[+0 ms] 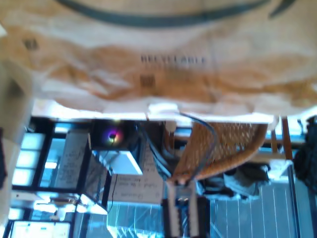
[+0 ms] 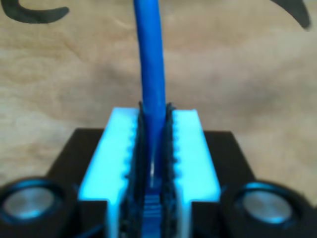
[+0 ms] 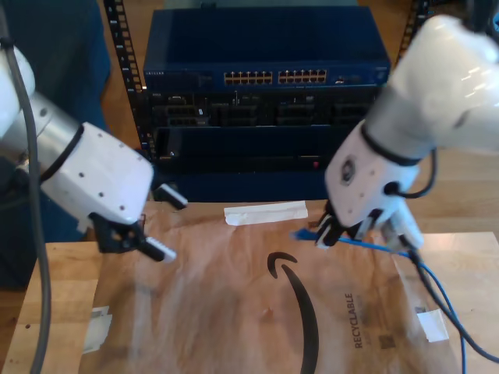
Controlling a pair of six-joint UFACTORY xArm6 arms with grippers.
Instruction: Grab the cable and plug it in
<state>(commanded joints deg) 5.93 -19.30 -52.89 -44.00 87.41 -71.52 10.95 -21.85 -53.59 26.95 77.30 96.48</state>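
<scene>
The thin blue cable (image 2: 152, 74) runs straight out between the white pads (image 2: 119, 148) of my second gripper (image 2: 154, 116), which is shut on it. At the exterior view's right, my second gripper (image 3: 327, 232) holds the cable (image 3: 366, 245) just above the brown paper. The cable's short free end (image 3: 300, 234) points toward the exterior view's left, and the rest trails off past the lower right edge. My first gripper (image 3: 165, 224) hangs at the exterior view's left over the paper's edge, open, with nothing between its fingers.
A dark blue network switch (image 3: 273, 78) with rows of ports sits in a rack behind the table. A brown paper sheet (image 3: 234, 304) printed "RECYCLABLE" (image 1: 173, 59) covers the wooden table (image 3: 47, 296). It is taped down at the back (image 3: 265, 212) and corners.
</scene>
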